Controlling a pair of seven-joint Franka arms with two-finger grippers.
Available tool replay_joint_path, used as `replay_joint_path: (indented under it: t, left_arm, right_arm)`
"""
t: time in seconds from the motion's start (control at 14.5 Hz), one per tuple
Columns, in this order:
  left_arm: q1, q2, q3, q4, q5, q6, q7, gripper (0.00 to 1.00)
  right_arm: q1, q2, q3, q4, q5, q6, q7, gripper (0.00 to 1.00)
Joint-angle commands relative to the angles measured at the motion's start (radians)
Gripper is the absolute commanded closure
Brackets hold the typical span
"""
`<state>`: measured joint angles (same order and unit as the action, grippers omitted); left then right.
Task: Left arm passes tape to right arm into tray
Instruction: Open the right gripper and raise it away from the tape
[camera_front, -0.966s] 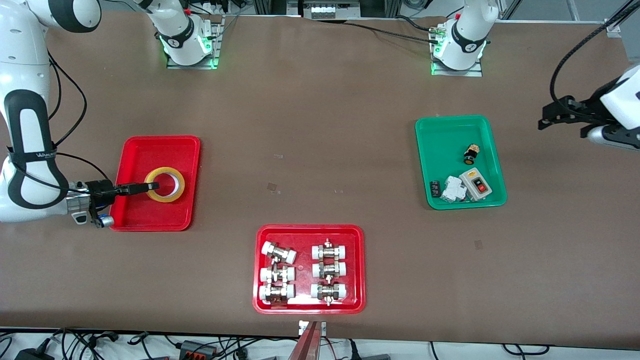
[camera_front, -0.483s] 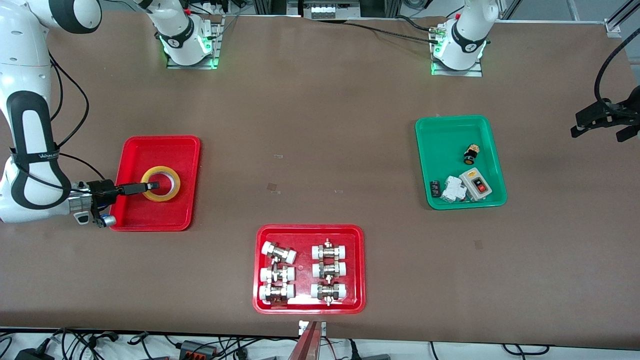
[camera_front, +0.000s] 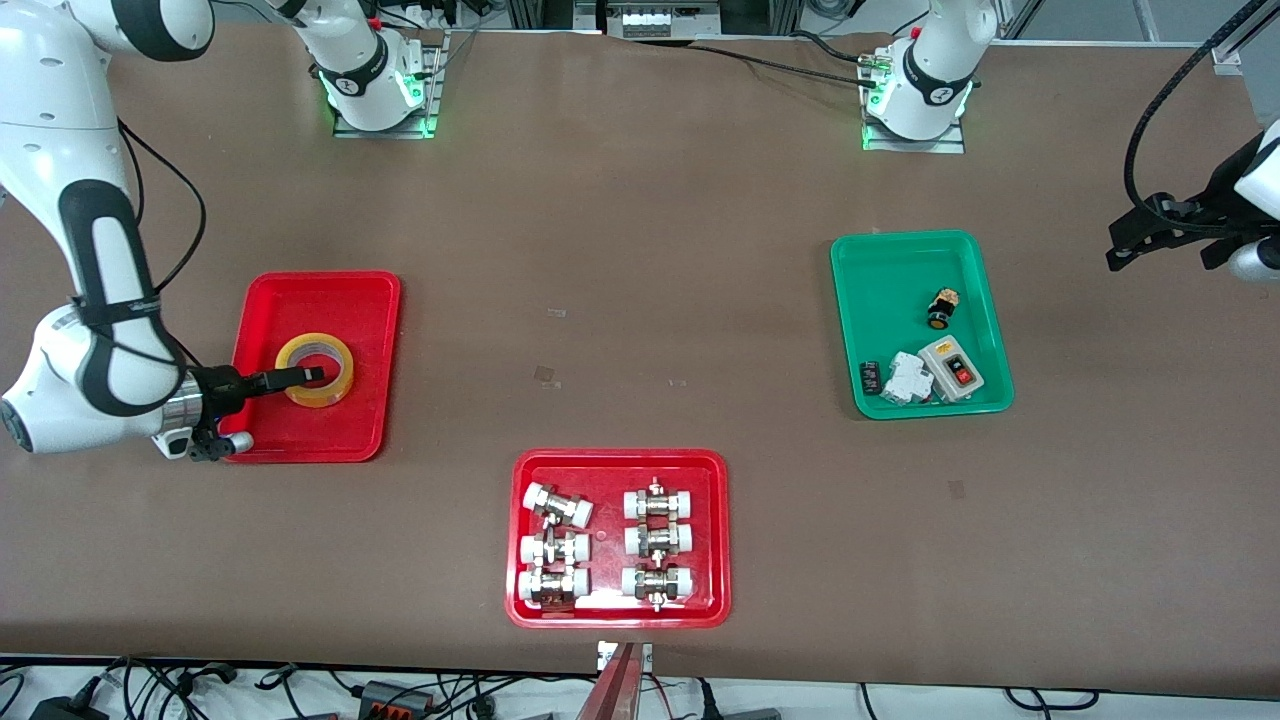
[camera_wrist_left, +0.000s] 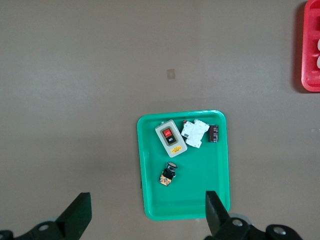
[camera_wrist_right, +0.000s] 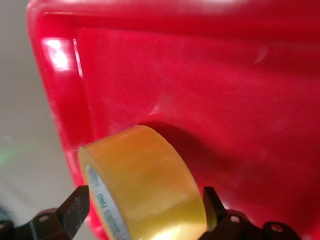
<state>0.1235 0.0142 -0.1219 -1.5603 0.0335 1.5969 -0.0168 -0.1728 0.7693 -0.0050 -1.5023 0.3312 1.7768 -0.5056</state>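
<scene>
The yellow tape (camera_front: 315, 397) sits tilted in the plain red tray (camera_front: 330, 300), at the right arm's end of the table. My right gripper (camera_front: 305, 377) reaches low over the tray's rim. One finger lies across the roll's top face with its tip at the core. In the right wrist view the tape (camera_wrist_right: 145, 175) fills the gap between the spread fingers of the right gripper (camera_wrist_right: 144, 210), over the tray (camera_wrist_right: 225, 75). My left gripper (camera_front: 1158, 250) hangs open and empty above the table's left-arm end. In its wrist view the left gripper (camera_wrist_left: 145, 217) has nothing between the fingers.
A green tray (camera_front: 900, 290) holding a switch box and small parts lies toward the left arm's end, and shows under the left wrist as the green tray (camera_wrist_left: 200, 190). A red tray of white-capped fittings (camera_front: 620, 462) sits nearest the front camera.
The tape has slid a little toward the right arm's end of the tray. The left gripper swung outward and came partly back.
</scene>
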Motion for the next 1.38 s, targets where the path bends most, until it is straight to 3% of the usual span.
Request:
replay_joint_path:
  t: [0.0,0.21,0.34,0.69,0.97,1.31]
  left_arm:
    - [0.028,0.006,0.014,0.011,-0.064,-0.014,-0.012,0.0]
    - [0.03,0.015,0.025,0.014,-0.072,-0.014,-0.012,0.0]
    - [0.031,0.018,0.022,0.017,-0.067,-0.014,-0.014,0.0]
    - [0.027,0.07,0.015,0.124,-0.066,-0.069,-0.002,0.0]
    - [0.034,0.079,0.022,0.126,-0.079,-0.075,0.003,0.0]
    - [0.031,0.081,0.016,0.128,-0.07,-0.075,0.0,0.0]
  right_arm:
    - [0.032,-0.171,-0.003,-0.14,-0.114,0.091,-0.004,0.0]
    - [0.041,-0.252,-0.003,-0.131,-0.237,0.084,0.097,0.0]
    - [0.053,-0.31,-0.001,-0.127,-0.265,0.067,0.212,0.0]
    - [0.127,-0.418,0.003,0.032,-0.357,-0.08,0.49,0.0]
    - [0.128,-0.42,0.007,0.235,-0.35,-0.261,0.496,0.0]
    - [0.15,-0.423,0.005,0.277,-0.356,-0.246,0.518,0.0]
